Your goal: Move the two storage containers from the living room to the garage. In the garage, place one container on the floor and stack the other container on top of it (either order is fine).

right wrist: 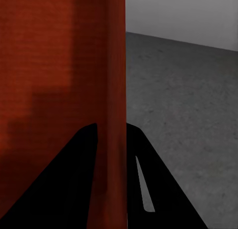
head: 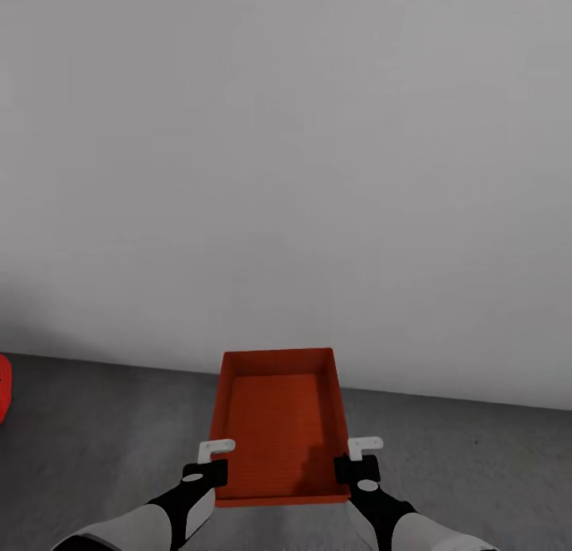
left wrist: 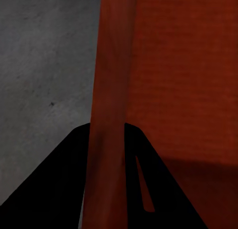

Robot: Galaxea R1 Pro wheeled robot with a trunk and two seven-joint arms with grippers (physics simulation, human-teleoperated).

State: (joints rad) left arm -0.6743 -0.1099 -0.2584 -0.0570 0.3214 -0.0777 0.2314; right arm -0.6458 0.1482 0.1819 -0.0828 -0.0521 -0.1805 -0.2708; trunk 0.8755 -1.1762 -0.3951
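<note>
My left hand (head: 216,454) and right hand (head: 359,453) each pinch a side wall of the storage container (head: 280,424), held at 12 o'clock above the concrete floor (head: 95,424). I should lower both together and level, then let go only once it rests flat.

No legible txt, labels or nos. anywhere.

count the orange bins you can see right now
1: the orange bin, held over the grey floor between the left gripper and right gripper. Another may be out of view.
</note>
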